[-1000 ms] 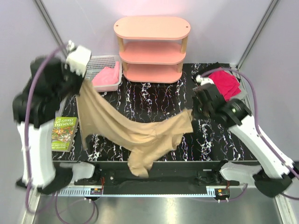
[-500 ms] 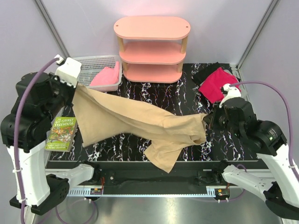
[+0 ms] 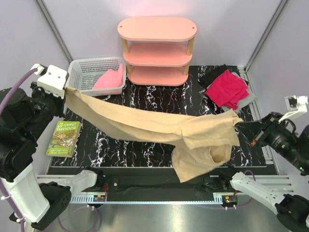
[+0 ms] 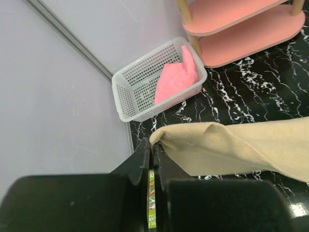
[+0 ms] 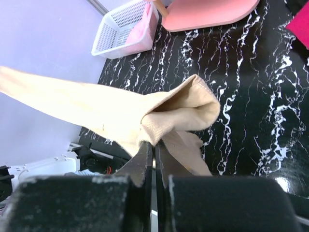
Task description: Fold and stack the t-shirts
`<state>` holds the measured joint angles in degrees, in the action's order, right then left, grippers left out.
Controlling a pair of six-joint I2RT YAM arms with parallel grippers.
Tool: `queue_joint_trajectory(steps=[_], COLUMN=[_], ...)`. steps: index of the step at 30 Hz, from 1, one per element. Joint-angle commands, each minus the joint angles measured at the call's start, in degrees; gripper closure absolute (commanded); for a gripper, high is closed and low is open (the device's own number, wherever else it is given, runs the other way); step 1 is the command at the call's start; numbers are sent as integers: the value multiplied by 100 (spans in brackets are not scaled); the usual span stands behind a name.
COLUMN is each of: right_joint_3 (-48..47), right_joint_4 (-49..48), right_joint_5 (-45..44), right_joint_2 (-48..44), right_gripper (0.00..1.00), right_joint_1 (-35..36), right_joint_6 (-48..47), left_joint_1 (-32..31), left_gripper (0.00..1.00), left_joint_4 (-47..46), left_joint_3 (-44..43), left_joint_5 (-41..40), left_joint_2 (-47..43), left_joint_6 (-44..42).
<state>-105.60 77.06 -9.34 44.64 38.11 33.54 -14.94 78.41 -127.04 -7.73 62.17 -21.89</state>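
The left claw [image 4: 151, 146] and right claw [image 5: 154, 145] each pinch an end of the tan shirt [image 3: 145, 126], stretched left to right above the surface [image 3: 159, 104]. Lower both evenly, under tension, so it lands flat.

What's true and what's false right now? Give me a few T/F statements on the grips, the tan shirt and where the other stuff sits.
1. The left gripper and the right gripper are both shut on the tan t-shirt. True.
2. The tan t-shirt lies flat on the table. False: it is stretched in the air between the grippers, with part of it sagging near the front edge.
3. The pink t-shirt is in the basket. True.
4. The magenta t-shirt is in the basket too. False: it lies on the table at the far right.
5. The book sits at the table's right edge. False: it is at the left edge.
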Motion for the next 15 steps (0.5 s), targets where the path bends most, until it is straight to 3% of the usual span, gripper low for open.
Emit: queue_joint_trajectory(steps=[1,5,8,15], right_joint_3=[555,2678,3517,4003], right_joint_4=[530,-224,-823,-1876], right_joint_5=[3,-41,-356,-1078], right_joint_2=[-25,-175,61,1369], right_gripper=[100,100,100,100], right_joint_1=[-23,-14,-14,-171], right_joint_6=[135,241,179,-269], left_joint_1=[17,17,17,17], left_gripper=[100,100,100,100], left_joint_4=[218,-192,-798,-2127], left_joint_3=[91,1282,2398,4107], left_joint_5=[306,439,430,290], left_joint_2=[-82,-301,-425,189], left_joint_6=[159,211,185,106])
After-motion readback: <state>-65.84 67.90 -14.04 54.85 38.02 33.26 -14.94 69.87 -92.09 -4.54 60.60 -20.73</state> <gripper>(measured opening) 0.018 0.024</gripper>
